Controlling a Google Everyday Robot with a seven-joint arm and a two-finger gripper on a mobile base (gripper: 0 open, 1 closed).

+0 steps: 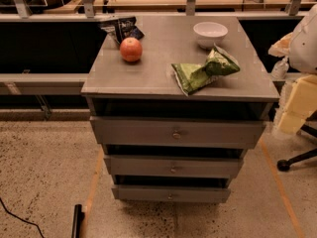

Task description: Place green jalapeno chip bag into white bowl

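Observation:
The green jalapeno chip bag (203,71) lies crumpled on the grey cabinet top (163,46), near its front right. The white bowl (210,33) stands upright and empty just behind the bag, at the back right. My arm's white housing shows at the right edge of the view. My gripper (280,58) hangs off the cabinet's right side, higher than the top. It is apart from the bag and the bowl and holds nothing that I can see.
A red-orange apple (131,49) sits at the left of the top, with a dark blue-black bag (121,29) behind it. The cabinet has three drawers (176,133) slightly open. My gripper's pale fingers and a chair base (297,160) show to the right.

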